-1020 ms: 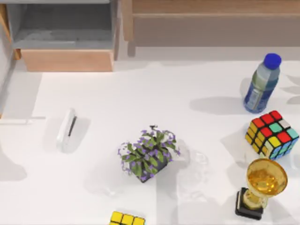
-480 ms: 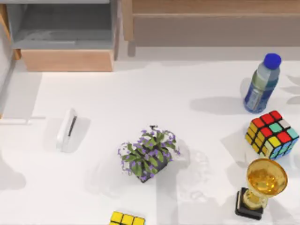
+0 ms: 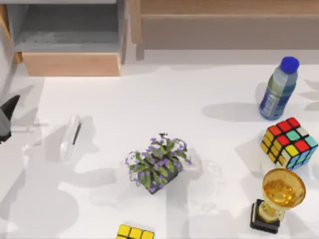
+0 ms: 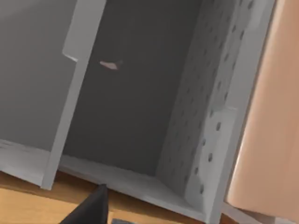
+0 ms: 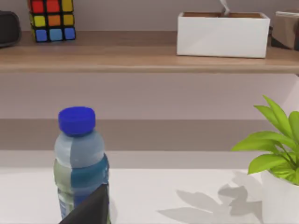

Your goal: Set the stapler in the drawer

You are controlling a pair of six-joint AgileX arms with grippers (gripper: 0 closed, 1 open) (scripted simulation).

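White stapler [image 3: 70, 138] lies on table, w/ grey drawer [image 3: 70, 37] open behind.

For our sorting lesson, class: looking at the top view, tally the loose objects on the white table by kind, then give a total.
Stapler: 1
Flowering pot plant: 1
Water bottle: 1
Puzzle cubes: 2, one at the right, one cut off at the near edge
Gold trophy: 1
Total: 6

Left hand [image 3: 6, 117] at table's left edge
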